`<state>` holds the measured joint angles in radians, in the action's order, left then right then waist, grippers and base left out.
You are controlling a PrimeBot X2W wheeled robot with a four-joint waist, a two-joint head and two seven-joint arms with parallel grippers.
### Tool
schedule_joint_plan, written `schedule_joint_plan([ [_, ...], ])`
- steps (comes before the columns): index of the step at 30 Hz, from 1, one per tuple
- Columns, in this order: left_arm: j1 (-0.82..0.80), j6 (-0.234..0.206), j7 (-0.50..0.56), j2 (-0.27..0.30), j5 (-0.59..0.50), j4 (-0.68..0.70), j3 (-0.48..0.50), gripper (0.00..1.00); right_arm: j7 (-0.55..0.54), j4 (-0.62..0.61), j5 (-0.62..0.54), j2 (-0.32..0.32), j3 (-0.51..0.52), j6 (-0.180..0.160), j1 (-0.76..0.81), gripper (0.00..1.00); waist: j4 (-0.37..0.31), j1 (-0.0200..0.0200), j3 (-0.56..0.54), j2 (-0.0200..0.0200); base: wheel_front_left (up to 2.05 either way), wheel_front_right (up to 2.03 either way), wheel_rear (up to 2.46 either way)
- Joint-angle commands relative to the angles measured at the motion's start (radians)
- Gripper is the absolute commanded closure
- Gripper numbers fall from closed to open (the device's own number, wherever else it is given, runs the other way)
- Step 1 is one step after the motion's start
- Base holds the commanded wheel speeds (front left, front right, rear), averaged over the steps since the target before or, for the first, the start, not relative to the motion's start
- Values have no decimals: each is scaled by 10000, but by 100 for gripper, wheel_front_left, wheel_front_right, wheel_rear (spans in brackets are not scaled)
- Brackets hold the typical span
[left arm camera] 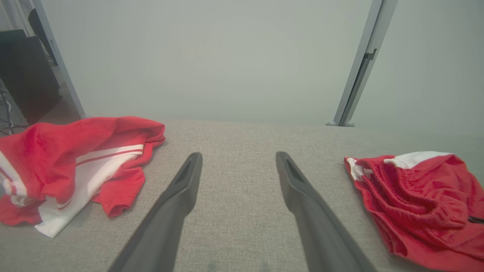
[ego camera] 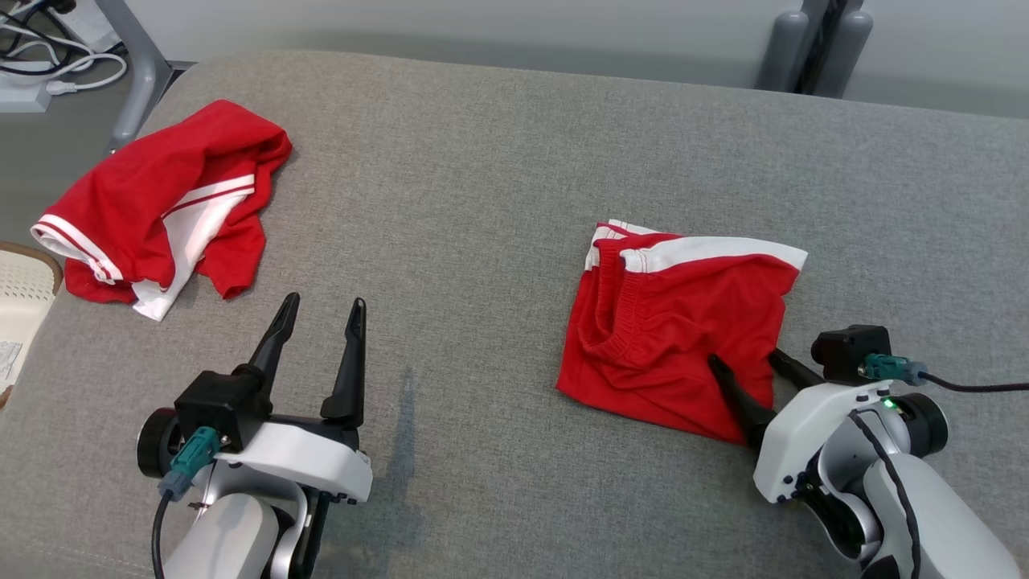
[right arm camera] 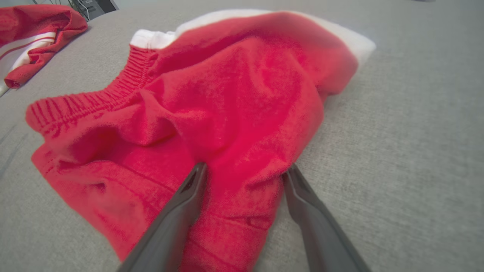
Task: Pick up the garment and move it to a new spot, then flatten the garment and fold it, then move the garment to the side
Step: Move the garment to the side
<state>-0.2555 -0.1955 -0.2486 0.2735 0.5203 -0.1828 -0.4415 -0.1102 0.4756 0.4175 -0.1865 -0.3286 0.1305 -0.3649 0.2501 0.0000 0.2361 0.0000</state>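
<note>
The right gripper [ego camera: 743, 358] has its jaws wide, gripping nothing, astride the near corner of the red shorts [ego camera: 675, 322] on the grey upholstered surface [ego camera: 482, 201]. The cloth looks soft, light and limp, so pinch all layers there. The left gripper [ego camera: 325, 301] has its jaws wide too, empty.

left gripper [ego camera: 325, 301]: two long tapered matte-black fingers [ego camera: 350, 366] | left wrist shell [ego camera: 309, 462]: glossy white, black camera block [ego camera: 221, 406] at 10 o'clock, teal plug [ego camera: 191, 455] at 8 o'clock | right gripper [ego camera: 743, 356]: same black fingers | right wrist shell [ego camera: 804, 434]: white, green light [ego camera: 887, 402], black cable [ego camera: 973, 387] at 3 o'clock
</note>
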Motion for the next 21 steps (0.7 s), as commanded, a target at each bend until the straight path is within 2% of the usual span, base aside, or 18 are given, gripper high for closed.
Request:
schedule_joint_plan([
  [1, -244, 23, -73, 20, -45, -49, 41, 0, -47, 147, 95, -42, -93, 5, -148, 0, -1, 0, 19, 0, 0, 0, 0],
  [5, -274, 96, -94, -22, -90, -131, 89, 0, -73, 590, 405, -73, -273, 3, -449, 0, -62, 0, 63, 0, 0, 0, 0],
  [6, -284, 83, -100, -30, -104, -142, 95, 0, -86, 677, 557, -20, -330, 3, -511, 13, -79, 0, 77, 0, 0, 0, 0],
  [7, -308, 89, -94, -32, -112, -149, 110, 0, -135, 756, 664, -16, -417, 3, -558, 65, -97, 0, 86, 0, 0, 0, 0],
  [8, -335, 93, -97, -30, -122, -153, 122, 0, -197, 823, 793, -22, -535, 5, -604, 100, -114, 0, 90, 0, 0, 0, 0],
  [14, -386, 96, -123, -21, -117, -151, 209, 0, -180, 709, 1231, -311, -1156, 5, -848, 100, -306, 0, 107, 0, 0, 0, 0],
  [21, -212, 4, -125, 248, -192, 49, 359, 0, -282, -230, 1169, -1220, -1794, 2, -918, 100, -943, 0, 89, 0, 0, 0, 0],
])
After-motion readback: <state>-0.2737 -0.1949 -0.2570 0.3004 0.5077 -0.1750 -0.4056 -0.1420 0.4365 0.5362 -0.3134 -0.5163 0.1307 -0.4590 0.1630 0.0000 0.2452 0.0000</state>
